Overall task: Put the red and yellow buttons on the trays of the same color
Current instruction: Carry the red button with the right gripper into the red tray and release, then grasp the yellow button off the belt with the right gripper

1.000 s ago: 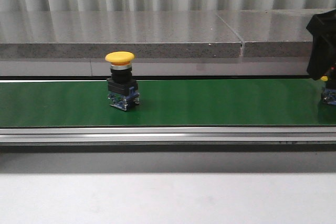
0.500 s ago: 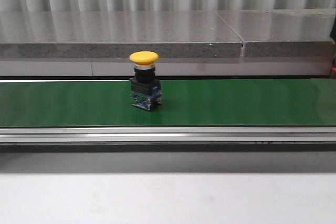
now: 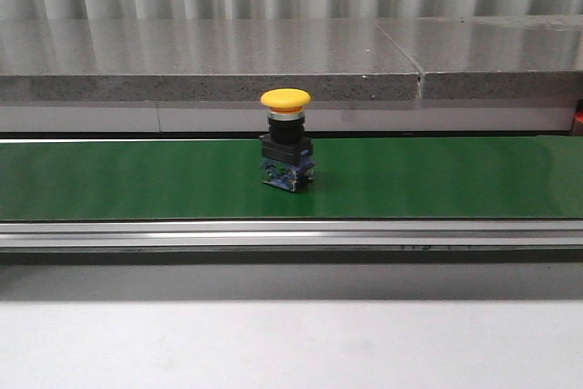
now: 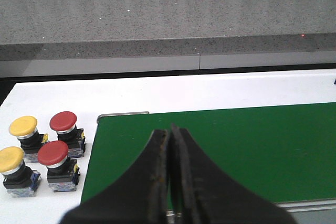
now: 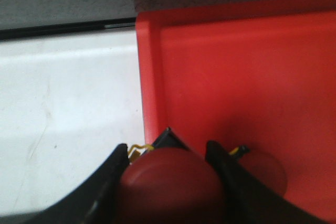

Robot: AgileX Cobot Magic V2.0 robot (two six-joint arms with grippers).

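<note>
One button (image 3: 286,138) upright mid-belt (image 3: 137,179). Four buttons (image 4: 39,153) clustered on counter (image 4: 47,98) just beside belt end. Right tool (image 5: 168,153) with button over tray (image 5: 252,66).

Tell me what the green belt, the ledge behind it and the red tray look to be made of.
Green belt: looks like matte rubber or PVC; flat, even colour, soft sheen.
Ledge: likely polished stone or a composite; grey speckled grain, striped reflections, a visible seam.
Red tray: probably moulded plastic; uniform colour, rounded raised rim, faint gloss.
</note>
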